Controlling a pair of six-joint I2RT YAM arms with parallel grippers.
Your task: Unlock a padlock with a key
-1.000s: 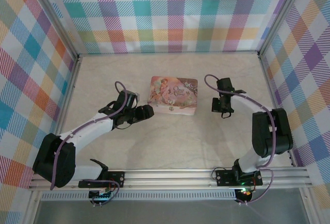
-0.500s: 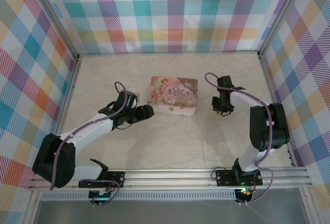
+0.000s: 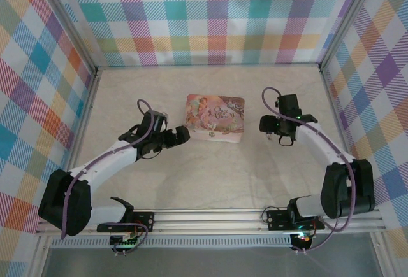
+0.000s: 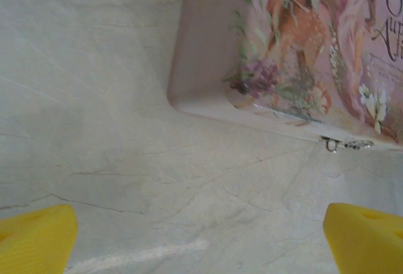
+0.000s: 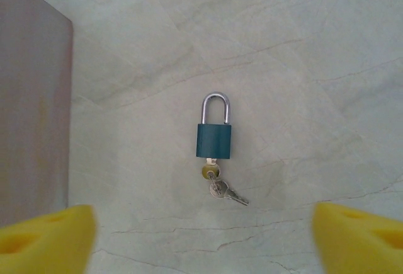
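A teal padlock [image 5: 214, 137] with a silver shackle lies flat on the marbled table. A brass-headed key [image 5: 211, 171] sits in its keyhole, and a second silver key [image 5: 228, 193] hangs from the same ring. My right gripper [image 5: 201, 236] hovers just short of the keys, open, with its yellow fingertips [image 5: 44, 237] wide apart and nothing between them. From above, the right gripper [image 3: 265, 126] is right of the pink tin. My left gripper [image 4: 201, 239] is also open and empty, facing the tin's near left corner.
A pink illustrated tin box [image 3: 215, 118] lies mid-table between the two grippers. Its side [image 5: 31, 110] is close on the left of the padlock, and its corner [image 4: 208, 91] is ahead of the left gripper. Plaid walls enclose the table on three sides.
The right gripper has gone from shut to wide open, and its arm has risen. The left gripper has opened wider and shifted slightly.
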